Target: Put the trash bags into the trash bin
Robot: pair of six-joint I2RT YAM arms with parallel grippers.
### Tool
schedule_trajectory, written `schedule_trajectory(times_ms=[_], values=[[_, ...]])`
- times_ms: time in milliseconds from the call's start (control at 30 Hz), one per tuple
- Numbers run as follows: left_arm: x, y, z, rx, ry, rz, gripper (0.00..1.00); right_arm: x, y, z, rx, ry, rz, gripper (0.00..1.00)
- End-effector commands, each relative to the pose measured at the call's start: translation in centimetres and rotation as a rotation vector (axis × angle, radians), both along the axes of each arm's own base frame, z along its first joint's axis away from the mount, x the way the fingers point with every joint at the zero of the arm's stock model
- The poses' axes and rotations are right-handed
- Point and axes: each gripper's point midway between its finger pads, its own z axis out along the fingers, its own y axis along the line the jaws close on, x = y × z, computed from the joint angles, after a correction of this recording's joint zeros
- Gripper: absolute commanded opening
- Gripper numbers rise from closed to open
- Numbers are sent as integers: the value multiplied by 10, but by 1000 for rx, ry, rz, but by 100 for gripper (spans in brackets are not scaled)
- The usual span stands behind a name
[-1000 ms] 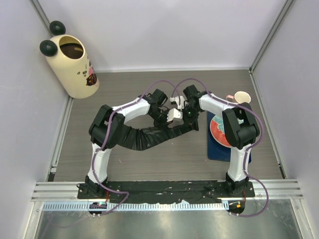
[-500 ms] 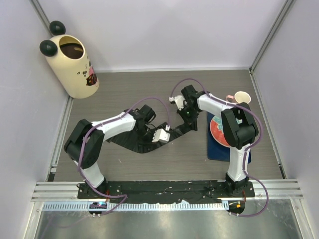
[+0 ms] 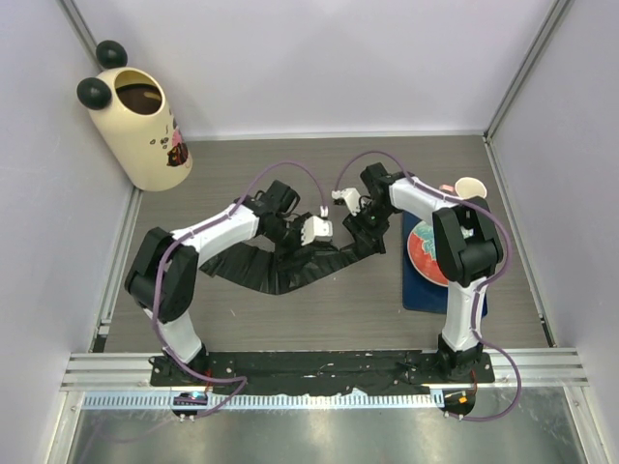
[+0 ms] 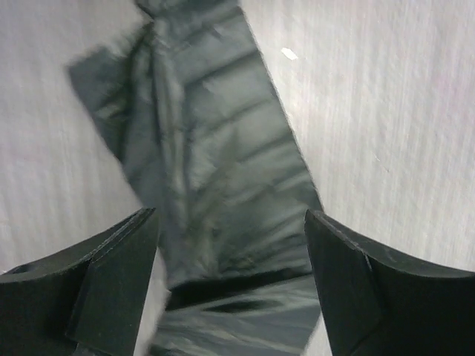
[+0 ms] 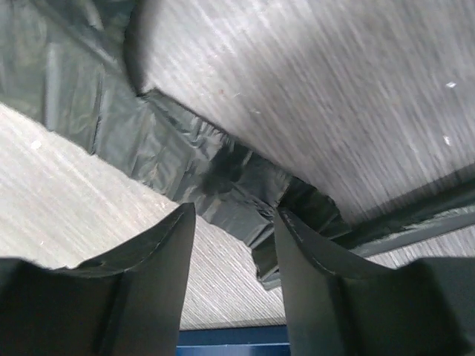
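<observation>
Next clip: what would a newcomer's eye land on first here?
A long black trash bag lies crumpled across the middle of the table, the left gripper and right gripper both open over it. The cream trash bin with black ball ears stands in the far left corner, well apart from the bag.

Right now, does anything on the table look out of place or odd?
The trash bag lies crumpled and strung out flat on the table, far from the trash bin in the far-left corner. The left gripper and right gripper both hang open over it, neither holding it. Nothing looks spilled or damaged.
</observation>
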Motion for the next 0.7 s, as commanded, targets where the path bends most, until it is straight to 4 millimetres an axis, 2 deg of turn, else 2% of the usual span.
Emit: schedule_trajectory(times_ms=[0, 33, 67, 133, 200, 233, 267, 300, 433, 500, 533, 600, 633, 667], values=[[51, -38, 8, -107, -41, 130, 84, -24, -9, 2, 65, 150, 40, 60], [56, -43, 8, -117, -52, 122, 85, -23, -10, 6, 88, 144, 46, 68], [60, -47, 5, -124, -53, 118, 99, -23, -11, 9, 112, 142, 48, 72], [74, -60, 1, -135, -55, 124, 100, -21, -12, 20, 176, 117, 64, 82], [82, -71, 5, -137, -60, 108, 100, -20, -11, 30, 227, 102, 65, 83], [84, -71, -8, -103, -54, 114, 100, -18, -10, 34, 249, 91, 68, 84], [84, -76, -10, -95, -64, 98, 100, -16, -9, 39, 271, 80, 68, 84], [84, -78, -15, -84, -75, 78, 100, -15, -4, 48, 328, 71, 70, 91], [79, -82, -37, -11, -98, 28, 100, -2, -2, 67, 415, 26, 52, 92], [70, -81, -45, 20, -81, -5, 100, 1, -1, 73, 442, 15, 51, 92], [68, -80, -49, 34, -88, -23, 98, 3, 0, 77, 457, 6, 50, 92], [60, -70, -56, 75, -62, -43, 86, 9, -3, 81, 459, -25, 52, 92], [57, -67, -57, 86, -57, -49, 68, 10, -4, 81, 455, -39, 59, 92], [52, -61, -54, 88, -50, -59, 58, 11, -8, 83, 450, -64, 66, 92]])
